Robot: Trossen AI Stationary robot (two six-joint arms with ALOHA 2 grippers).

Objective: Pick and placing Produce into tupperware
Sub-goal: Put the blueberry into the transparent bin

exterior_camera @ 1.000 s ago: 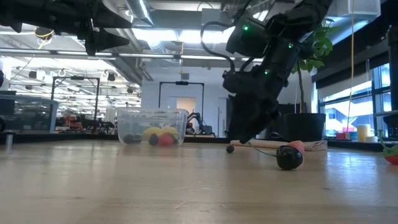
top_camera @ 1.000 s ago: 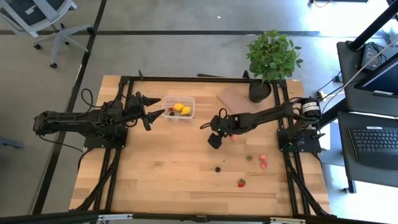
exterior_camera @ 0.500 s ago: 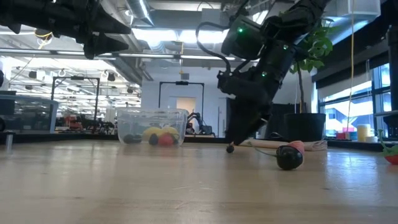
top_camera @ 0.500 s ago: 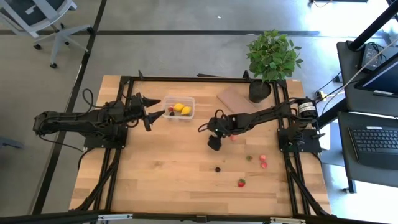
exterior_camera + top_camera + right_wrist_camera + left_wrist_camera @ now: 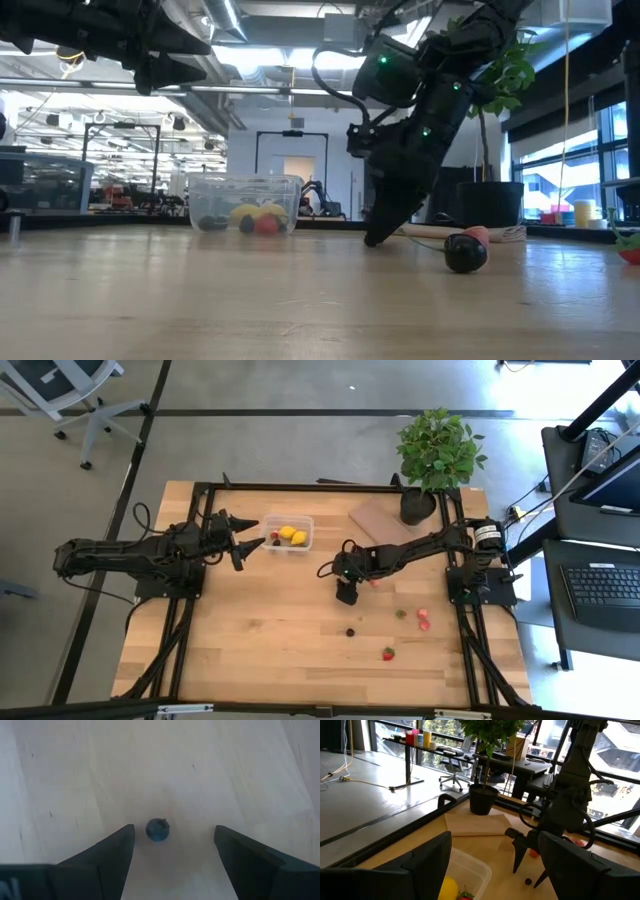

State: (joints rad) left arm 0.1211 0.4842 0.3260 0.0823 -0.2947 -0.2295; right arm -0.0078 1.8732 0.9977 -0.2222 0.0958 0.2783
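Observation:
The clear tupperware [image 5: 288, 533] stands on the table's far-left part, holding yellow lemon-like pieces [image 5: 293, 535], a red piece and a dark one [image 5: 262, 224]. My left gripper [image 5: 254, 538] hovers open just left of it, above the table. My right gripper [image 5: 346, 596] points down at mid-table, open, its fingers standing either side of a small blue-dark berry [image 5: 157, 829] without touching it. More produce lies loose toward the right: a dark berry [image 5: 350, 631], a green piece [image 5: 401, 614], red pieces [image 5: 423, 620] and a strawberry-like one [image 5: 388, 653].
A big potted plant [image 5: 437, 455] stands at the table's far-right corner, with a flat brown board [image 5: 380, 518] beside it. Another red piece [image 5: 375, 582] lies just right of my right gripper. Bare wood stretches along the near and left parts of the table [image 5: 240, 640].
My right gripper has come down to the table and shifted slightly toward the near edge, so its open fingers now stand around the small dark berry. The left arm has kept still.

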